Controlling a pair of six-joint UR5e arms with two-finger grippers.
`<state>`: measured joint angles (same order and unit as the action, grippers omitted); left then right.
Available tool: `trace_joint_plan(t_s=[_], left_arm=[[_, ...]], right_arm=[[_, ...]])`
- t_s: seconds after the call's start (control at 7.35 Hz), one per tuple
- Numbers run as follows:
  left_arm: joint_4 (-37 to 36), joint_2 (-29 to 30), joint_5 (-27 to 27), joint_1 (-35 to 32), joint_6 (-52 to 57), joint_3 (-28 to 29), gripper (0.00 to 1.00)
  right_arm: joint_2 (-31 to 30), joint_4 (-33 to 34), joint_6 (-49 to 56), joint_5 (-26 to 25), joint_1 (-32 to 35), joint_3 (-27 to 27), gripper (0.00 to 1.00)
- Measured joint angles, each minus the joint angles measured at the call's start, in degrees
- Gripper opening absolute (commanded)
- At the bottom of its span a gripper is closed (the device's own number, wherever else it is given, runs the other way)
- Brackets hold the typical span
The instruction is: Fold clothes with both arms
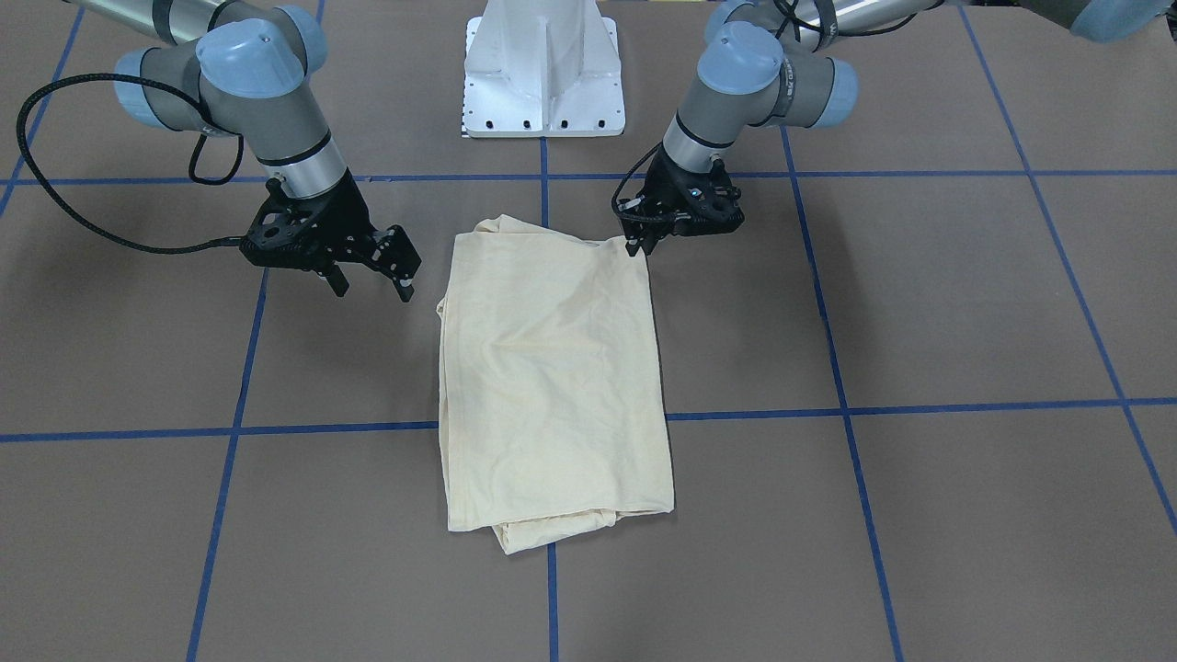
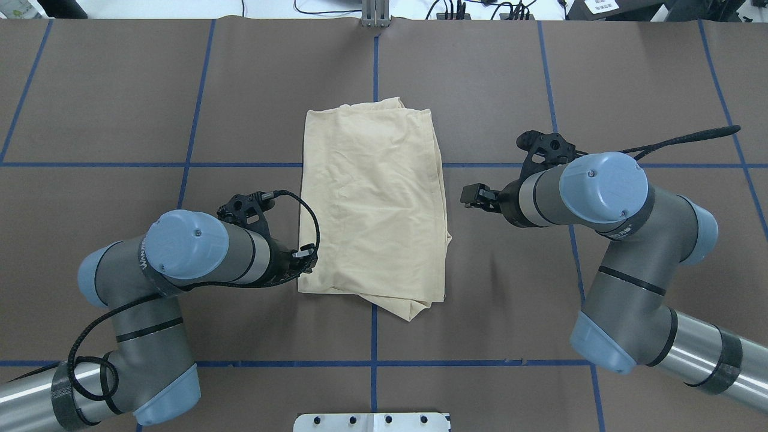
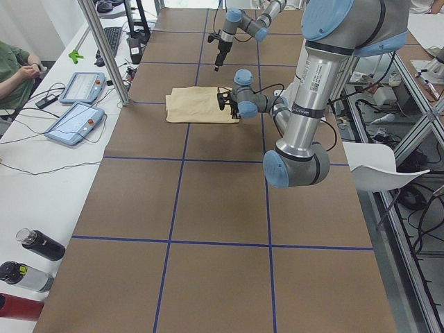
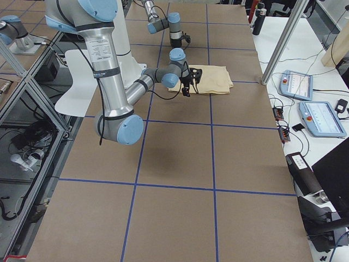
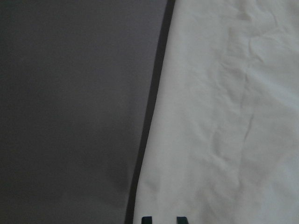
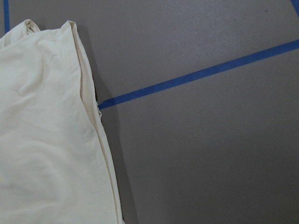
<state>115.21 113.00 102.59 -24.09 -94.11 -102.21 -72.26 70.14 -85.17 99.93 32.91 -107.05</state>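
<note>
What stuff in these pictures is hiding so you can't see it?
- T-shirt inner layers: folded under, every view.
- Left gripper: overhead view, its own wrist mostly covers it; front-facing view, too dark to tell whether it pinches the T-shirt's corner.
- Its fingers: left wrist view, cut off by the bottom edge.

Open table (image 1: 919, 303) either side of T-shirt (image 1: 552, 368), seemingly.

Thin cream cloth on the T-shirt (image 1: 552, 368), matt and creased, over a matt brown paper-like table cover (image 1: 919, 303) crossed by smooth blue tape (image 1: 322, 428), and at twelve o'clock the white base (image 1: 542, 74) looks smooth-painted, with satin silver metal on the left arm (image 1: 736, 101) and right arm (image 1: 294, 138).
</note>
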Motion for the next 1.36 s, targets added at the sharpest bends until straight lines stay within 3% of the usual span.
trace_joint_plan(t_s=[1.36], left_arm=[[-0.2, -0.4, 0.0, 2.4, 1.7, 1.0, 0.42]], right_arm=[[0.2, 0.0, 0.0, 0.0, -0.1, 0.0, 1.00]])
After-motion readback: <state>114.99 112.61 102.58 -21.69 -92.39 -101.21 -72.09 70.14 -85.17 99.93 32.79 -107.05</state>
